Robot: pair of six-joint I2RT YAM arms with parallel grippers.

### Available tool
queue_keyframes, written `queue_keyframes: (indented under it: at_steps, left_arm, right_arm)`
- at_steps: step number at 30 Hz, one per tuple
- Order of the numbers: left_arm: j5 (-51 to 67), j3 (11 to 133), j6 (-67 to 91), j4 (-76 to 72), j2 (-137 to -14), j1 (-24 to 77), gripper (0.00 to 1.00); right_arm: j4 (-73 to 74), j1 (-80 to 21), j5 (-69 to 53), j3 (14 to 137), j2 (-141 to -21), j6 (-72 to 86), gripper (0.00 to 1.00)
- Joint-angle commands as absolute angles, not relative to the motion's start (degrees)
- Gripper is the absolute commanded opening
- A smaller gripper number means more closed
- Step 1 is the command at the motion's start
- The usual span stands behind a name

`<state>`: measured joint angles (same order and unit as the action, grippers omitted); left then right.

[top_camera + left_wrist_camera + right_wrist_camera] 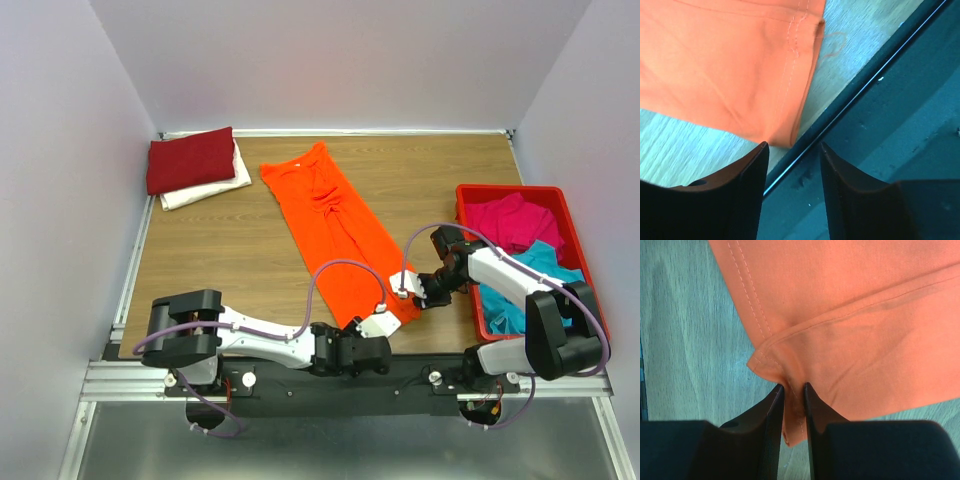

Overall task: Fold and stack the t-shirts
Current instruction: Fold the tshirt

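Right end effector (793,387) pinches a hem corner of the orange t-shirt (865,315) between narrow jaws; left end effector (793,146) stands wide and empty, another corner just ahead.

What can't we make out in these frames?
Top view: white t-shirt mostly covered by the dark red t-shirt; its fold unseen.
Top view: teal t-shirt in the red tray partly hidden by the right arm.
Left wrist: orange t-shirt cut off by the top and left edges.
Right wrist: layers pinched by the right gripper, hidden by the cloth itself.
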<state>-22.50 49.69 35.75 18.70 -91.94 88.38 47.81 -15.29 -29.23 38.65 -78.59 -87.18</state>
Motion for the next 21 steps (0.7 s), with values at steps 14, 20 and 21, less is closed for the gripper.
queue_keyframes:
  at_steps: [14, 20, 21]
  left_arm:
    - [-34.36, 59.24, 38.23, 25.31, -102.2, 90.35, 0.54]
    - [-33.66, 59.51, 38.14, 24.79, -104.06, 89.56, 0.5]
    - [-33.31, 59.24, 38.06, 24.26, -103.98, 89.47, 0.47]
  right_arm:
    - [47.37, -15.12, -27.6, 36.04, -79.01, -86.48, 0.29]
    - [47.37, -15.12, -27.33, 35.51, -78.93, -86.4, 0.29]
    - [47.29, -15.03, -27.33, 35.59, -78.84, -86.4, 0.29]
